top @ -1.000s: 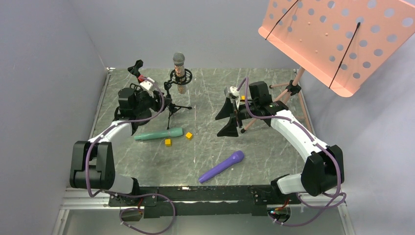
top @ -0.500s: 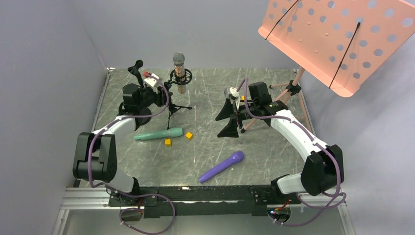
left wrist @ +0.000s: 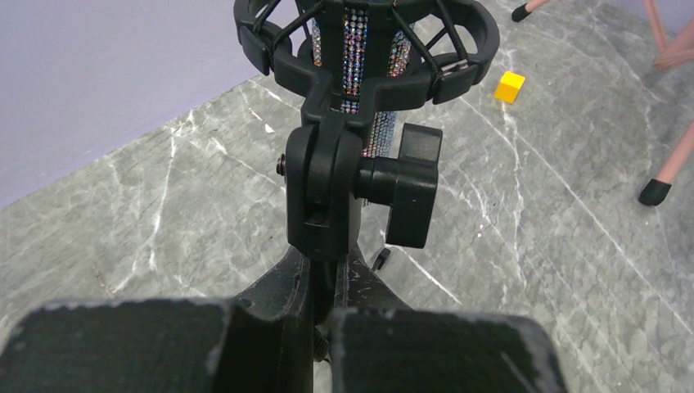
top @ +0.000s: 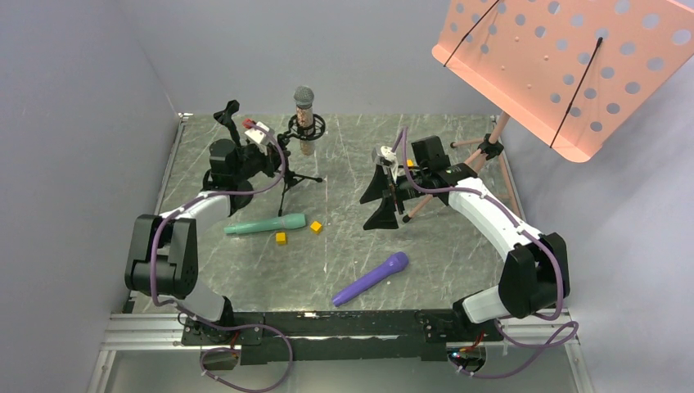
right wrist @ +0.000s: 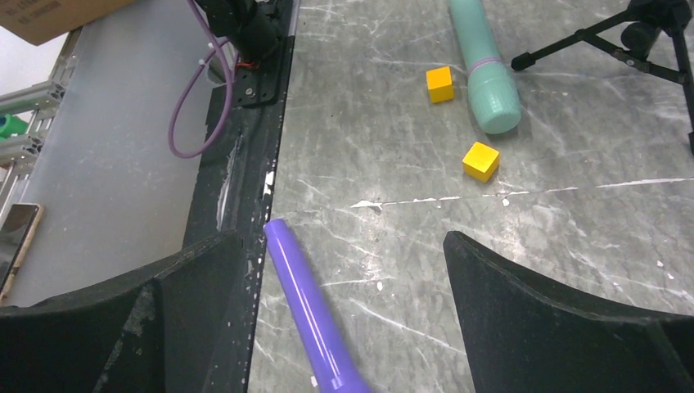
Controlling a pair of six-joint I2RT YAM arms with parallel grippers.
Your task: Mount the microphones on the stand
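the left arm (top: 196, 211) rises from its base along the left side of the grey marbled surface (top: 458, 237). its elbow is folded near the edge and its forearm runs toward the back, so the wrist sits beside the black tripod microphone stand with a ring-shaped shock mount (top: 286, 176). in the wrist view the left fingers (left wrist: 123, 348) are pressed together at the bottom of the frame. they seem to pinch the stand's stem just below its swivel joint and knob, though the contact itself is lost in the dark. the glittery pinkish-copper microphone with a silver mesh head (top: 304, 115) stands upright in the shock mount, its sparkling body passing through the ring.

the right arm (top: 491, 221) arches from its base over the right half of the surface, its wrist turned so the camera looks left across the surface. the right fingers (top: 379, 214) are spread wide, grip nothing and hang above the surface right of centre.

the purple stick microphone (top: 371, 278) lies flat near the front edge, well apart from the stand. the teal-green stick microphone (top: 266, 223) lies flat just in front of the tripod's legs, with two small yellow cubes (top: 281, 238) near its thicker end. a salmon perforated music-stand tray (top: 565, 65) hangs tilted over the back right corner.
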